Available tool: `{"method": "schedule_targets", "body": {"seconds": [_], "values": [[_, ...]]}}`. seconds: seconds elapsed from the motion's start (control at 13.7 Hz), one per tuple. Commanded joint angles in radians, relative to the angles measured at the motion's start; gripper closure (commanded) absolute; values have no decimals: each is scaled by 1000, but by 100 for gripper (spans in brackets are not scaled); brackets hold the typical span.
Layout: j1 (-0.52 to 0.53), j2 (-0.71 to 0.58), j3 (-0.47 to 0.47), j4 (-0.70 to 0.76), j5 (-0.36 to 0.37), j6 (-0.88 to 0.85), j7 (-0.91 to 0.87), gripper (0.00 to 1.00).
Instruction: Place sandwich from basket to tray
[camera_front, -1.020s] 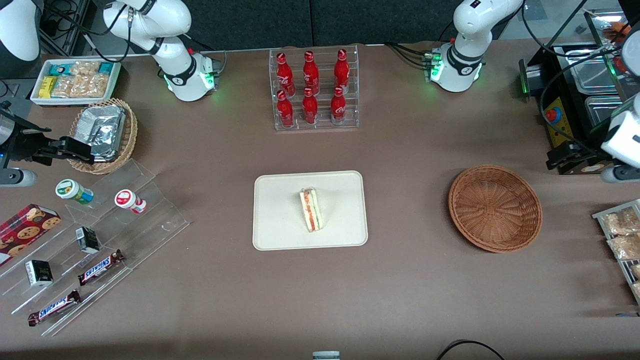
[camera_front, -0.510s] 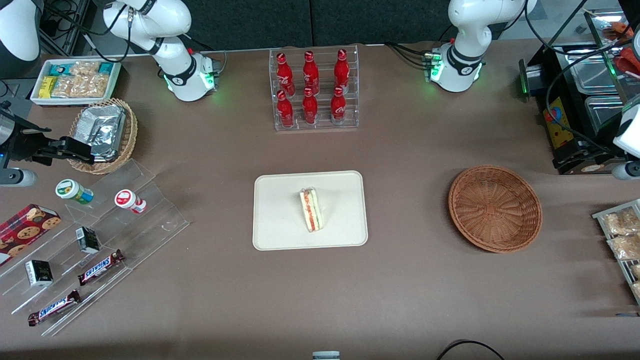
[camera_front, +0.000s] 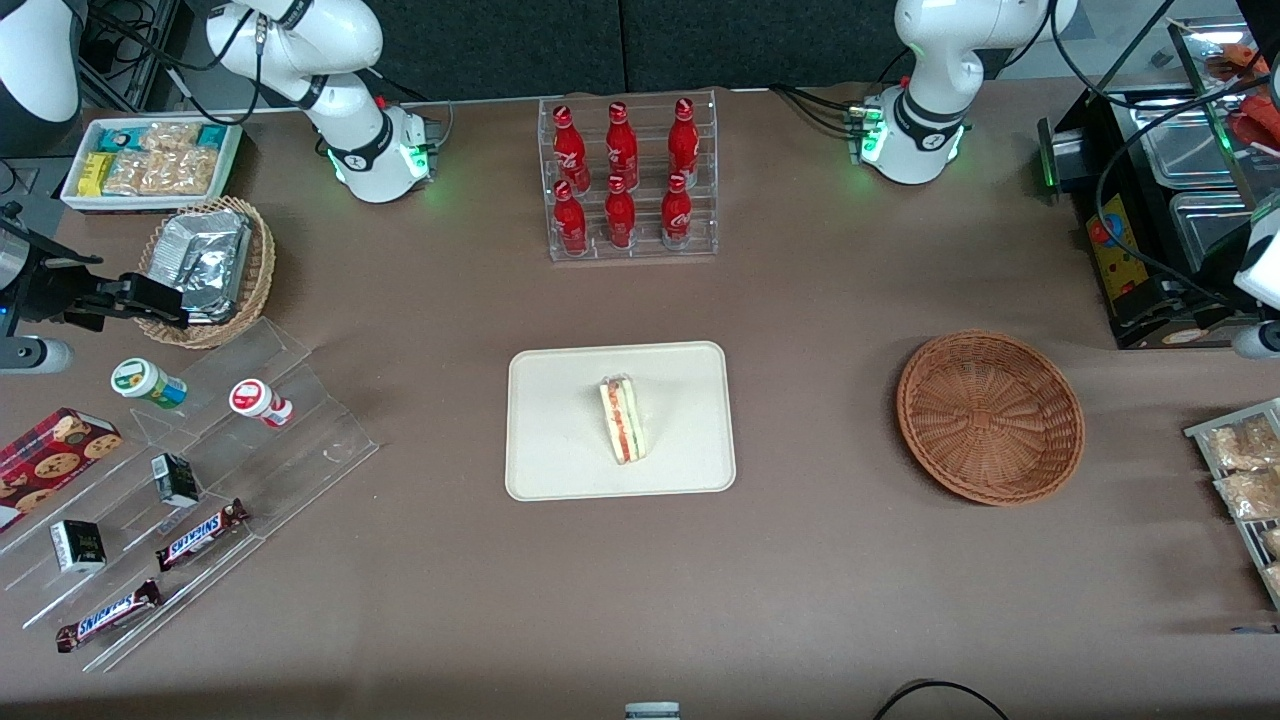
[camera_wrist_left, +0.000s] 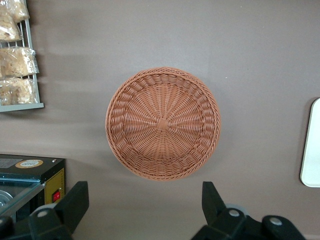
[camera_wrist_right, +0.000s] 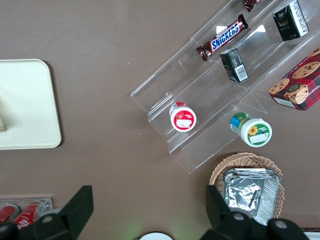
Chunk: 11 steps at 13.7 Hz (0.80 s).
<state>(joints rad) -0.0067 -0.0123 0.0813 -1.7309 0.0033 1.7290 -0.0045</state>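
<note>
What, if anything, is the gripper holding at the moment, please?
Nothing: the gripper is open above the table beside the basket, which holds nothing; the sandwich lies on the tray.

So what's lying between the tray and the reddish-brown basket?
Nothing: the front view shows only bare table between tray and basket.

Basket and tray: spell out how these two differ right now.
The basket is round, woven and reddish-brown; the tray is flat, smooth, cream and rectangular with rounded corners. The basket is empty, while the tray carries the sandwich. The basket lies toward the working arm's end of the table; the tray sits mid-table. The gripper hangs above the table beside the basket, jaws open, not near the tray. Both rest directly on the brown table.
</note>
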Motion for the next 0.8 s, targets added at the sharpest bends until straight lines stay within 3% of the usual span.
{"method": "schedule_targets", "body": {"seconds": [0.0, 0.36, 0.73], "values": [[-19, -3, 14, 33, -8, -26, 3, 0], [-27, -12, 9, 161, 0, -222, 18, 0], [-27, -38, -78, 171, 33, -258, -17, 0]]}}
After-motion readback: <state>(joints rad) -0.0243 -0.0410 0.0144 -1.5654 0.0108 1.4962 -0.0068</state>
